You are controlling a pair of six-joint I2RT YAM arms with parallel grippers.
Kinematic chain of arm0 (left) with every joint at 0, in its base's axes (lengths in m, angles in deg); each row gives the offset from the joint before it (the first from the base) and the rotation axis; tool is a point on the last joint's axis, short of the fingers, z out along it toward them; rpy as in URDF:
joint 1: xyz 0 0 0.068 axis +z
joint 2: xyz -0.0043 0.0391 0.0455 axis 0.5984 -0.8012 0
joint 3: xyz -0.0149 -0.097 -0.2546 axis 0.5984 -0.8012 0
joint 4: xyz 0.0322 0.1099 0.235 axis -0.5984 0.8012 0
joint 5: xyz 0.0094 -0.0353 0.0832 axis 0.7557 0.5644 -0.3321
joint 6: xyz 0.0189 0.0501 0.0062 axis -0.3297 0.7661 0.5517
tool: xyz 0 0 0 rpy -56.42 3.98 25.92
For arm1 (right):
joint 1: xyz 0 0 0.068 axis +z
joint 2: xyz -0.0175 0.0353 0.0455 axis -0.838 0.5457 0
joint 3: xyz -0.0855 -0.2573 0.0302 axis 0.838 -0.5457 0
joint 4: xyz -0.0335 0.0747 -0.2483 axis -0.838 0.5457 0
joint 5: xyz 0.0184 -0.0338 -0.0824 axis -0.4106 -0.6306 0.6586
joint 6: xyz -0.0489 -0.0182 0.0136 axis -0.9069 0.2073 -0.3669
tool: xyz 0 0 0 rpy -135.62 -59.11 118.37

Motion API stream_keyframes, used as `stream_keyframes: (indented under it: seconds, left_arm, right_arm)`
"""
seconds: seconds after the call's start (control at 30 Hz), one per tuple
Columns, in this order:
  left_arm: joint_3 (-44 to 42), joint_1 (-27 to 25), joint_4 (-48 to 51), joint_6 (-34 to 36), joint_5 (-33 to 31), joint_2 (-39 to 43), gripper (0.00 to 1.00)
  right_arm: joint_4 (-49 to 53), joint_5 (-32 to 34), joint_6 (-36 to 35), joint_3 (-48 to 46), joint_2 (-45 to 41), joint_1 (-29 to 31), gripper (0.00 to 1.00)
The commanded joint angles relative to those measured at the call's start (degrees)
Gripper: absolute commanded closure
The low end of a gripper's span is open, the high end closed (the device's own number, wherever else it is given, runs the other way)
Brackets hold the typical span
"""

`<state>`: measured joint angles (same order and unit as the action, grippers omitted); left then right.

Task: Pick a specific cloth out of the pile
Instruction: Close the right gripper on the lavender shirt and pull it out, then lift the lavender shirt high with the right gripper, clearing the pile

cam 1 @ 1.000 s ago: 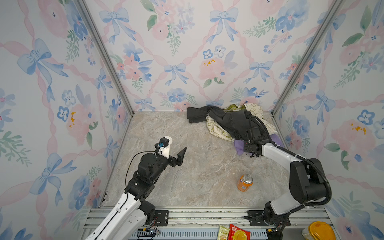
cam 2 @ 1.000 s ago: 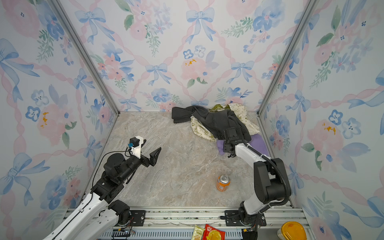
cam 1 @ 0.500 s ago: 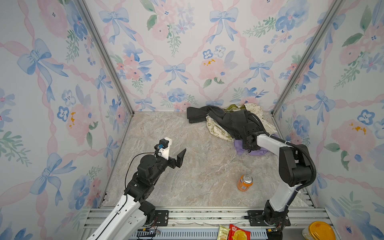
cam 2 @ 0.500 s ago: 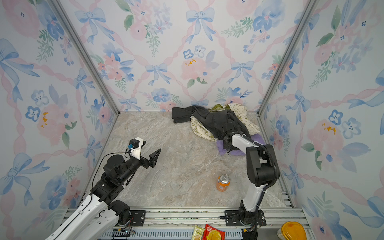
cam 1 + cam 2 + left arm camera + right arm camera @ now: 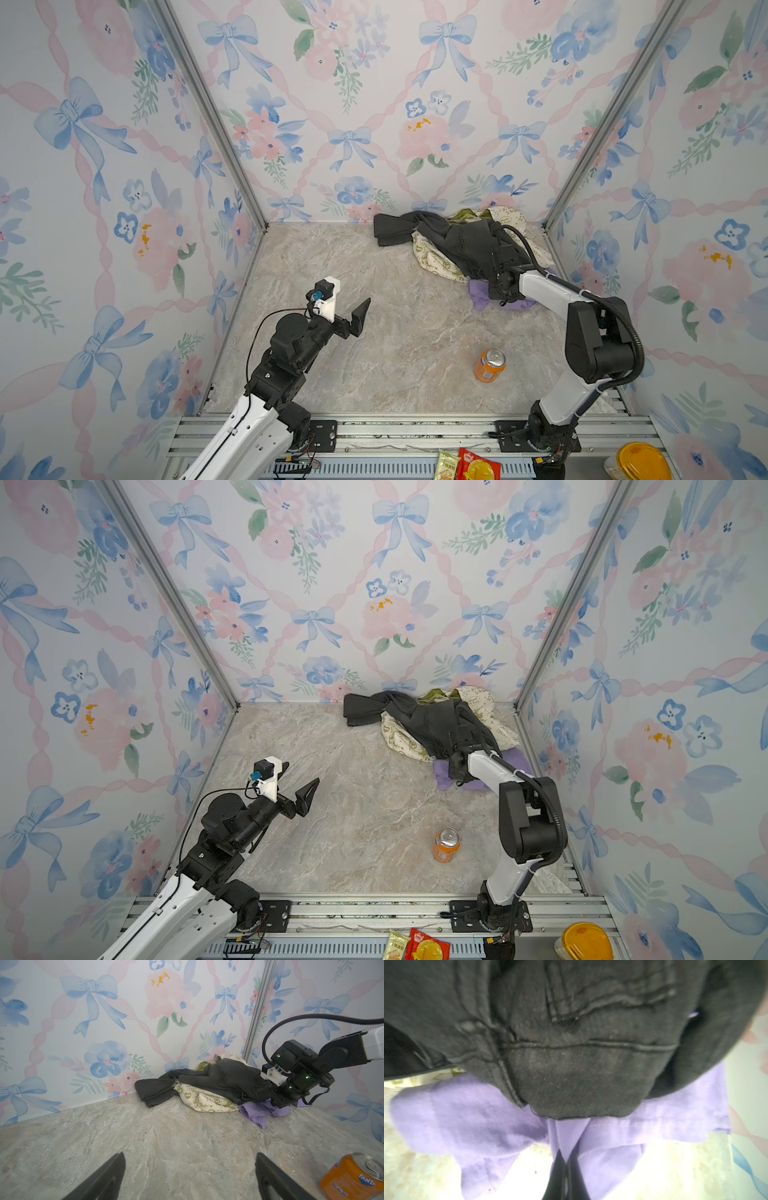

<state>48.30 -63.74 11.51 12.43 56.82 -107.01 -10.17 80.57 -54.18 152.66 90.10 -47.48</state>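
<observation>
The pile (image 5: 457, 245) (image 5: 428, 725) lies in the back right corner: a dark grey garment over cream fabric with olive print. The lavender cloth (image 5: 480, 297) (image 5: 442, 777) (image 5: 259, 1112) sticks out from under its near edge onto the table. My right gripper (image 5: 566, 1159) (image 5: 280, 1103) is low at that edge, shut on a pinched fold of the cloth (image 5: 467, 1115). In both top views its fingertips are hidden by its own body. My left gripper (image 5: 347, 305) (image 5: 297, 783) (image 5: 190, 1167) hovers open over bare table at the left, holding nothing.
An orange Fanta can (image 5: 489, 365) (image 5: 445, 845) (image 5: 353, 1176) stands upright between the pile and the front rail. Snack packets (image 5: 469, 465) and a yellow-lidded tub (image 5: 640, 461) sit beyond the rail. Floral walls close in on three sides.
My right gripper has closed on the lavender cloth, and that arm's elbow has shifted while the wrist stayed at the pile's edge. The left arm has not moved.
</observation>
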Motion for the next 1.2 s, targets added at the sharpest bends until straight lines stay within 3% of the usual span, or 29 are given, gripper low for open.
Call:
stream_keyframes:
  seconds: [0.0, 0.47, 0.9, 1.17]
  left_arm:
    - [-0.6, 0.2, -0.1, -0.8, -0.3, 0.8, 0.02]
    - [-0.7, 0.2, -0.1, -0.9, -0.5, 0.8, 0.02]
    - [-0.7, 0.3, -0.2, -0.9, -0.5, 0.9, 0.02]
    - [-0.8, 0.3, -0.1, -0.9, -0.6, 0.8, 0.02]
  right_arm:
    - [-1.8, -0.3, -0.6, -0.3, -7.4, -0.1, 1.0]
    - [-4.0, -2.2, -2.8, 5.9, -20.9, -3.2, 1.0]
    - [-7.6, -6.7, -2.7, 14.0, -23.7, -7.3, 1.0]
    - [-11.0, -10.7, -2.0, 24.1, -21.8, -7.6, 1.0]
